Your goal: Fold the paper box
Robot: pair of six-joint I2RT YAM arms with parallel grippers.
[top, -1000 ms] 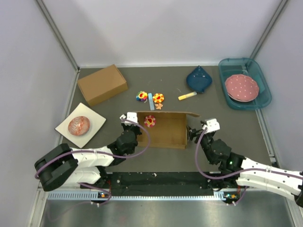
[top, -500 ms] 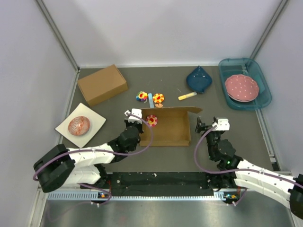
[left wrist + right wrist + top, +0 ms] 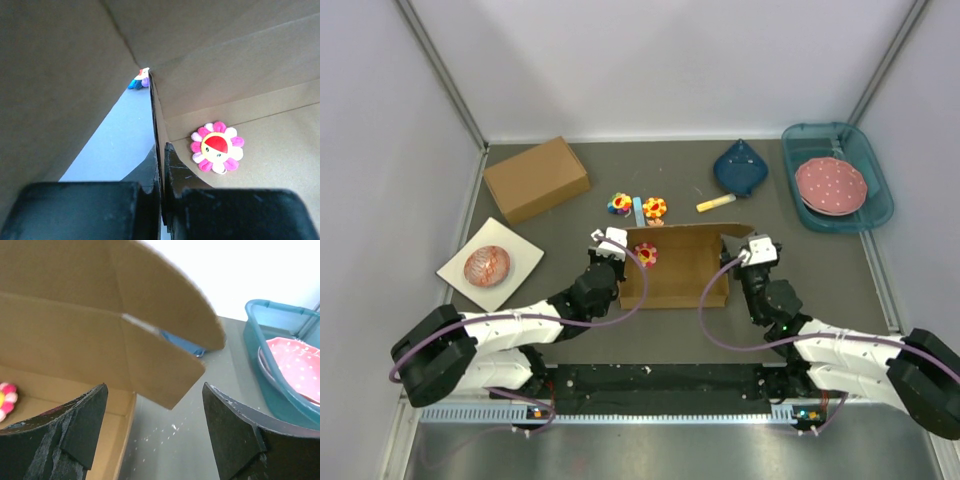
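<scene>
Right gripper (image 3: 154, 386), jaws wide apart and holding nothing, faces the right end of the box (image 3: 675, 275). A loose end flap (image 3: 161, 371) stands just ahead, roughly in line with the gap between the jaws and apparently not touching them. The box lies mid-table between the two grippers, its long axis running left to right and its open side up, with a flower toy (image 3: 215, 153) inside. Left gripper (image 3: 160, 150) is closed on the box's left wall, pinching the cardboard. The right arm is nearer the flap, so the next fold likely falls to it.
</scene>
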